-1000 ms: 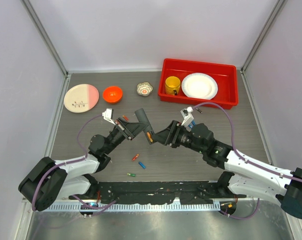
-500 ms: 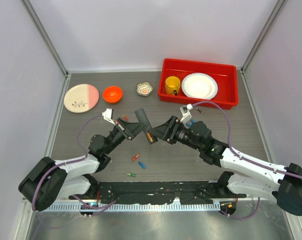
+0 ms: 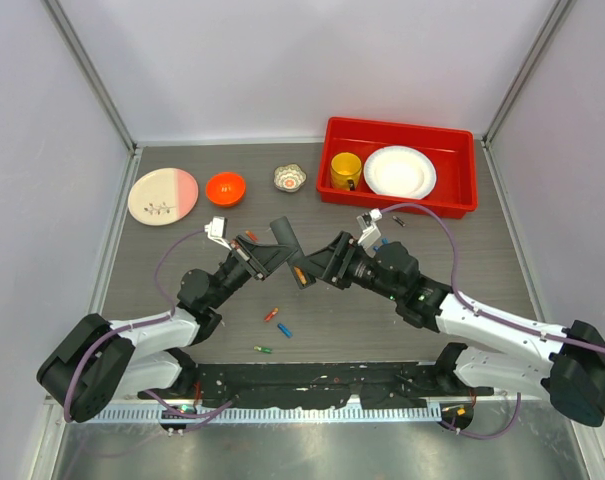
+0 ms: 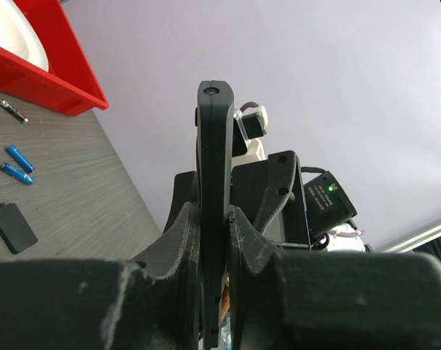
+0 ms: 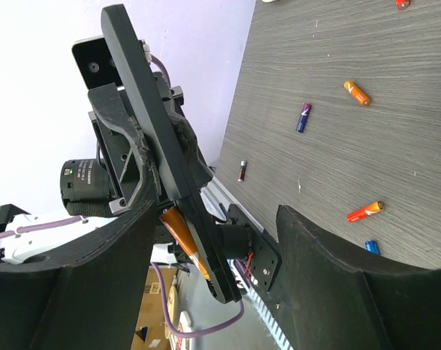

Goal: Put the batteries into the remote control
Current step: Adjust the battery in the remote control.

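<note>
My left gripper (image 3: 260,258) (image 4: 214,219) is shut on the remote control (image 3: 285,245) (image 4: 214,168) (image 5: 154,124), holding the long black bar tilted up above the table. An orange battery (image 3: 298,272) (image 5: 185,240) lies along the remote's lower end. My right gripper (image 3: 307,270) (image 5: 216,219) stands open, its fingers on either side of that end and apart from it. Loose batteries lie on the table: red (image 3: 271,314) (image 5: 366,211), blue (image 3: 284,329) (image 5: 371,247), green (image 3: 263,349), orange (image 5: 357,92). Two blue batteries (image 4: 19,155) show in the left wrist view.
A small black flat piece (image 4: 12,227) lies on the table. A red tray (image 3: 462,185) at the back right holds a yellow mug (image 3: 345,170) and a white plate (image 3: 399,172). An orange bowl (image 3: 225,187), a pink-white plate (image 3: 163,195) and a foil cup (image 3: 290,178) stand at the back.
My right arm has moved left, bringing its fingers around the remote's lower end, and its jaws have spread a little wider. The left arm and remote have stayed still.
</note>
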